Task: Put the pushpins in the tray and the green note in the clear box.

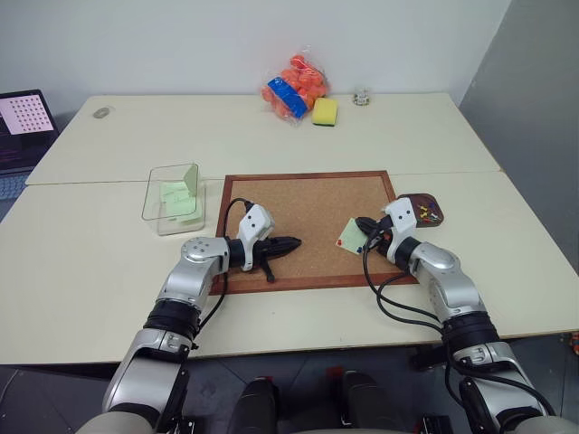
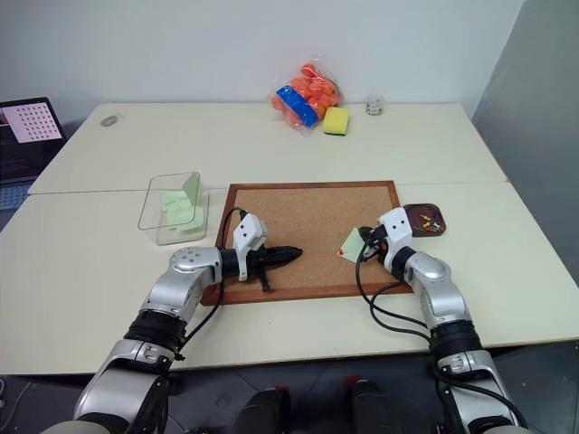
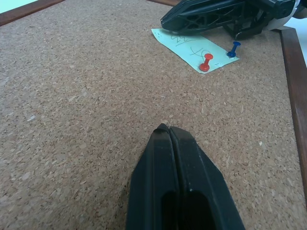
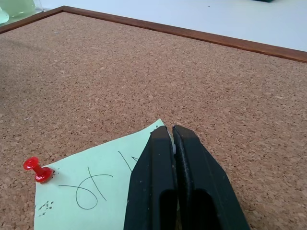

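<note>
Head view: cork board [image 1: 312,217] at frame centre on the pale table [image 1: 109,289]. Left gripper [image 1: 288,243] lies over the board's lower left part, fingers pressed together, empty. Right gripper [image 1: 359,238] sits at the board's lower right, tips at the green note [image 1: 351,237]. Clear box [image 1: 174,199] is left of the board, with green slips inside. Dark reddish tray [image 1: 423,210] is just past the board's right edge, holding pushpins [image 1: 427,214]. Orange bag [image 1: 294,88] and yellow sponge [image 1: 325,110] at top centre.

Left wrist view: own fingers shut over bare cork; note in the upper right, red pushpin [image 3: 206,62] in it, blue pushpin [image 3: 233,49] at its edge.

Right wrist view: fingers closed over the note's corner; whether they pinch the paper, cannot tell. Red pin at lower left.
</note>
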